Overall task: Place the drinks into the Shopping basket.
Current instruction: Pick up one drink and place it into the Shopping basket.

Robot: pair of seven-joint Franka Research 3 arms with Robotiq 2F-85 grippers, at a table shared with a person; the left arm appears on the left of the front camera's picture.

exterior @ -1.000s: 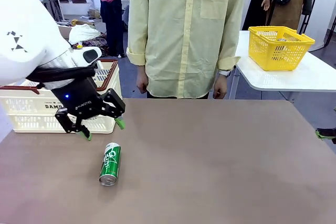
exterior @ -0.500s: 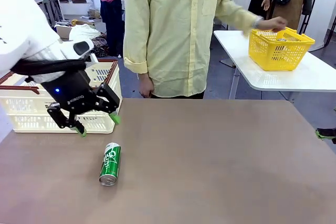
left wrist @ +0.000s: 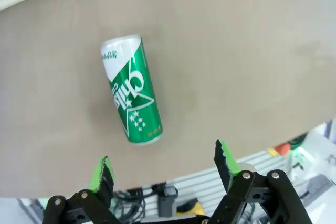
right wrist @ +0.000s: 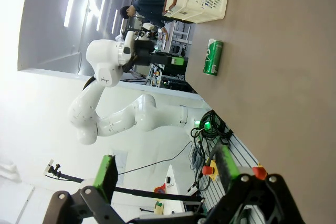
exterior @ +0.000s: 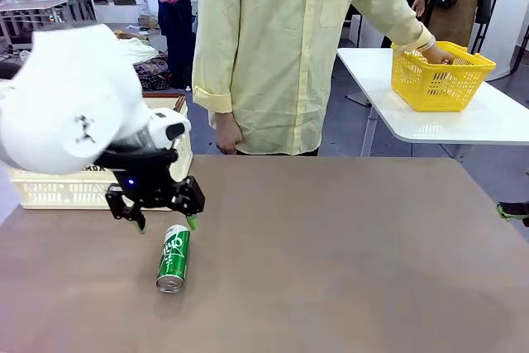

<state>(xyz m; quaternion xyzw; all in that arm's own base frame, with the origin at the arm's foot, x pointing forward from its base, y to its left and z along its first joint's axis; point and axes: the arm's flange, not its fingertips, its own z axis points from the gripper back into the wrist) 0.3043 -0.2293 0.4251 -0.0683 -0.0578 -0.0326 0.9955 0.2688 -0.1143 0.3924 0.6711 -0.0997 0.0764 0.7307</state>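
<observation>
My left jaws hang wide and empty near the far end of the green can (exterior: 173, 258), which lies on its side on the table (exterior: 347, 254). Behind them the basket (exterior: 50, 192) sits at the table's left edge. My right jaws are wide and empty too.

The left arm (exterior: 70, 121) was a bulbous, glossy white shell bearing a small dark mark. The left gripper (exterior: 166, 223) was black with silver screws, a blue light and green pads (left wrist: 103, 171). The person (exterior: 289, 55) wore a pale yellow buttoned shirt with a chest pocket.
</observation>
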